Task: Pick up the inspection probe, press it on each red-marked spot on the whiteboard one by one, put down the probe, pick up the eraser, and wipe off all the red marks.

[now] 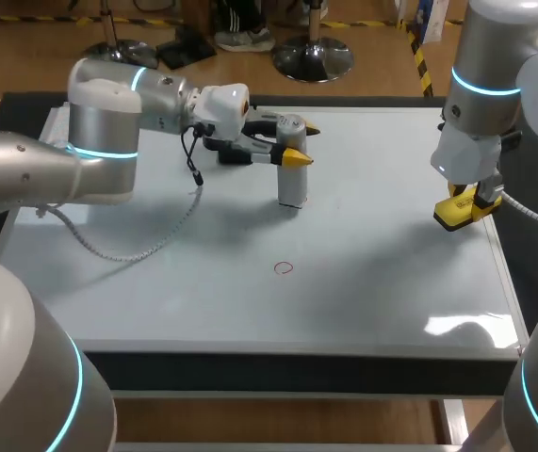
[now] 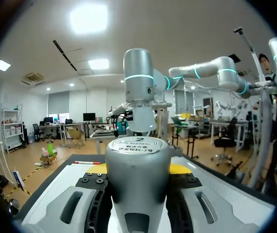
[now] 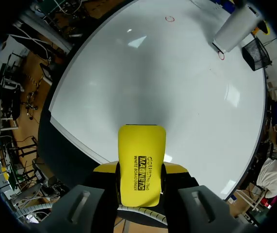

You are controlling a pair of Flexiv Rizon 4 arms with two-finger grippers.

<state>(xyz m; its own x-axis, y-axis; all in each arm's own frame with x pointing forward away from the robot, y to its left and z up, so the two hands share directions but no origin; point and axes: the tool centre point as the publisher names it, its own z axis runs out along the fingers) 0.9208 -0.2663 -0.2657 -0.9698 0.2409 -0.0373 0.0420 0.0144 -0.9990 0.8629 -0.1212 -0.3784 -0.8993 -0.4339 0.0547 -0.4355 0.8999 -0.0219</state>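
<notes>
Inspection probe [image 1: 291,179] stands upright on the whiteboard [image 1: 391,282], clamped in the left gripper [image 1: 302,143]; the right gripper [image 1: 468,209] grasps the eraser [image 1: 452,218]. Left wrist view: the probe sits squeezed between both fingers [image 2: 73,208]. Right wrist view: the eraser is pinched between its fingers, with the probe well ahead beside a red mark [image 3: 220,55]

My left arm [image 1: 99,151] and right arm [image 1: 490,75] are thick silver-grey tubes with rounded joints, and each joint is banded by a thin glowing cyan ring [image 1: 483,87]. The wrist housing [image 1: 223,102] on my left arm is white. A black cable [image 1: 193,155] hangs at that wrist, and a pale grey cable [image 1: 137,247] runs from the same arm. My left gripper [image 1: 303,143] has dark fingers ending in yellow tips [image 1: 297,158]. Up close its fingers [image 2: 73,206] are light grey, each with a long oval slot, beside black plates [image 2: 92,191] dotted with small screws [image 2: 97,180]. My right gripper [image 3: 139,204] has matching grey slotted fingers.
</notes>
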